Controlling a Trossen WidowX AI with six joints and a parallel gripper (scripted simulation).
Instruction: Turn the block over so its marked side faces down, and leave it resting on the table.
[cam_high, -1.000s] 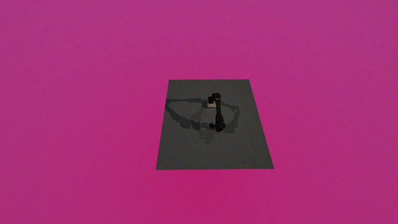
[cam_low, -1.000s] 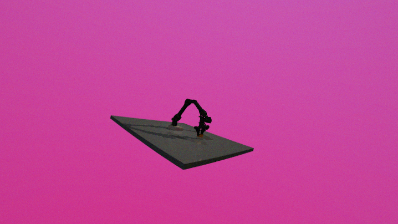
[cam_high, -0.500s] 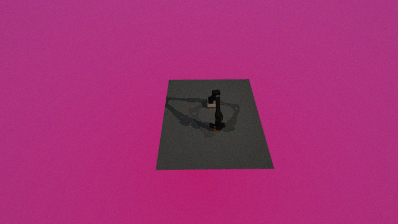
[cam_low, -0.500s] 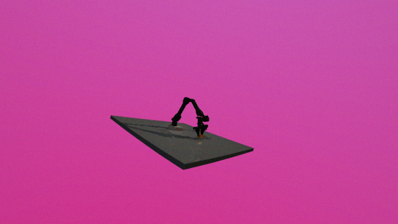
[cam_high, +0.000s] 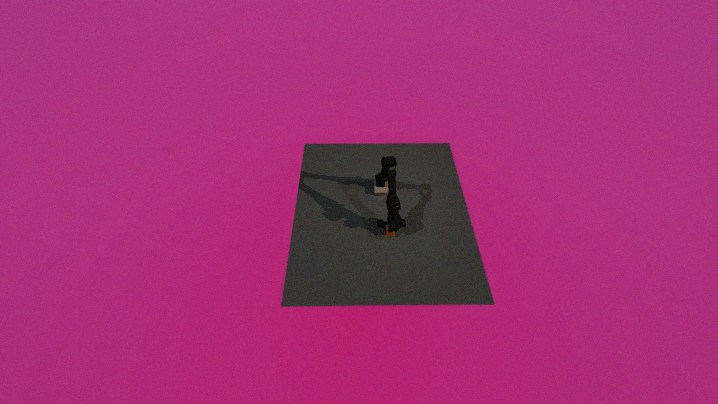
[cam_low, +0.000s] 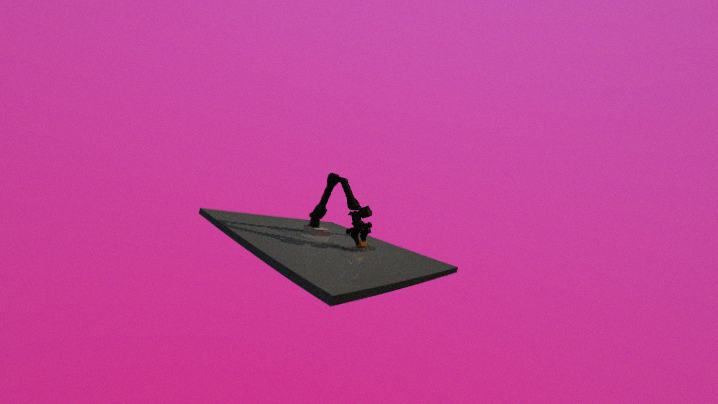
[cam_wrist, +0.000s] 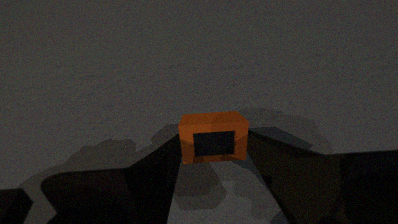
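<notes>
The orange block (cam_high: 390, 233) (cam_low: 361, 244) (cam_wrist: 215, 126) is between the fingertips of my gripper (cam_high: 390, 229) (cam_low: 360, 241) (cam_wrist: 211, 135). The gripper is shut on it, with one finger on each side. The block's dark rectangular mark (cam_wrist: 214, 144) faces the wrist camera. The gripper points down and holds the block low over the grey table (cam_high: 386, 273) (cam_low: 351, 278). I cannot tell whether the block's underside touches the table. In the top view the gripper hides the block's upper part.
The arm's pale base (cam_high: 381, 189) (cam_low: 317, 230) stands on the table behind the gripper. The arm arches from it to the block. Shadows of the arm lie across the table. The front table edge (cam_high: 386, 305) (cam_low: 394, 288) lies beyond the block, away from the base.
</notes>
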